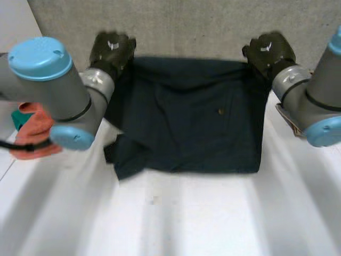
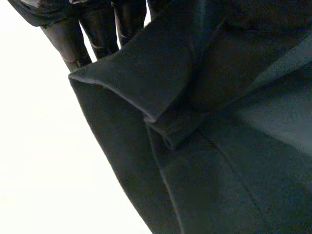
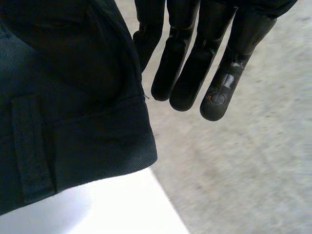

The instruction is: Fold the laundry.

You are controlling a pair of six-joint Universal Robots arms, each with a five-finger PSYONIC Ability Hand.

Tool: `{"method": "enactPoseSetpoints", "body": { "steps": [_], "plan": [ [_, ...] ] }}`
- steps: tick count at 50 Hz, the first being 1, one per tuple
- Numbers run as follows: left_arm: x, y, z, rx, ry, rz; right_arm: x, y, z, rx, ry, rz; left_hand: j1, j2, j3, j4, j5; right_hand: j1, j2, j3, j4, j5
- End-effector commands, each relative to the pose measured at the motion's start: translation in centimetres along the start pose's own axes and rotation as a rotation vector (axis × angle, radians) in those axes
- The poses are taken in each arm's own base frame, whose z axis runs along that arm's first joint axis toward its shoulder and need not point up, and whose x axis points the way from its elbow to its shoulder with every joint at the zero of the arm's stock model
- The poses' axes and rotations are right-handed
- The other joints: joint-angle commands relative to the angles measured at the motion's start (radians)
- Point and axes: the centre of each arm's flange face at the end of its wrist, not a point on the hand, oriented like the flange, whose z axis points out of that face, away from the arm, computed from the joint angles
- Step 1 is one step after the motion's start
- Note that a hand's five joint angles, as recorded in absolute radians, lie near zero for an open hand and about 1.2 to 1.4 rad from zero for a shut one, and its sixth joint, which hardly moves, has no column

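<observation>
A dark navy folded cloth garment (image 1: 186,117) is held up above the white table (image 1: 186,213), filling the centre of the frame. The left hand (image 1: 111,50) sits at its upper-left corner; it grips the cloth there. The right hand (image 1: 269,50) is at the upper-right corner, its fingers (image 3: 185,73) straight and loosely spread just beside the hem. A crumpled orange cloth (image 1: 32,130) lies at the far left.

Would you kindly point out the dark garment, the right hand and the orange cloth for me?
dark garment (image 1: 202,128): head view, middle of its top layer.
right hand (image 3: 197,68): right wrist view, on a straight finger.
orange cloth (image 1: 32,128): head view, middle of the bunched cloth.
</observation>
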Motion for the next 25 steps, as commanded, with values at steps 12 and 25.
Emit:
{"method": "enactPoseSetpoints", "body": {
  "steps": [12,25],
  "plan": [
    [-4.7,-10.3,2.4,0.537,-0.249,0.040,4.1,-7.2,2.7,0.449,0.345,-0.012,0.281,0.201,0.210,0.195,0.249,0.424,0.224,0.214,0.205,0.239],
    [0.8,2.7,-4.4,0.045,-0.077,0.041,-3.3,1.7,0.0,0.100,0.050,0.042,0.281,0.201,0.210,0.195,0.249,0.424,0.224,0.214,0.205,0.239]
  ]
}}
